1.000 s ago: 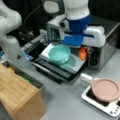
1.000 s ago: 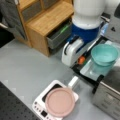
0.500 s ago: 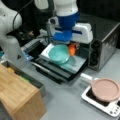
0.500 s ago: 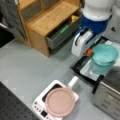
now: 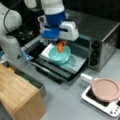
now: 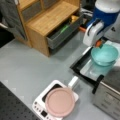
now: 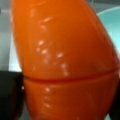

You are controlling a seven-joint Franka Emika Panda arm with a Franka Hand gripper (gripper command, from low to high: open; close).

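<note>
My gripper (image 5: pixel 60 44) is shut on an orange carrot (image 5: pixel 60 47), which hangs point-down just above a teal bowl (image 5: pixel 59 54). The bowl rests on a metal tray (image 5: pixel 75 65) drawn out of the oven's open front. In a front view the carrot (image 6: pixel 99 44) shows only as a small orange tip under the gripper (image 6: pixel 98 43), at the far rim of the bowl (image 6: pixel 104 54). The carrot (image 7: pixel 65 57) fills the wrist view, with a sliver of the bowl's rim (image 7: pixel 110 12) at upper right.
A steel toaster oven (image 5: pixel 102 37) stands at the right with its door (image 5: pixel 52 72) folded down. A pink pan (image 5: pixel 106 88) sits on a white hotplate (image 5: pixel 100 101). A wooden cabinet (image 6: pixel 47 20) with an open drawer (image 6: pixel 62 32) stands left of the oven.
The gripper has carried the carrot leftward in a front view, so it now hangs over the bowl. Nothing else has moved.
</note>
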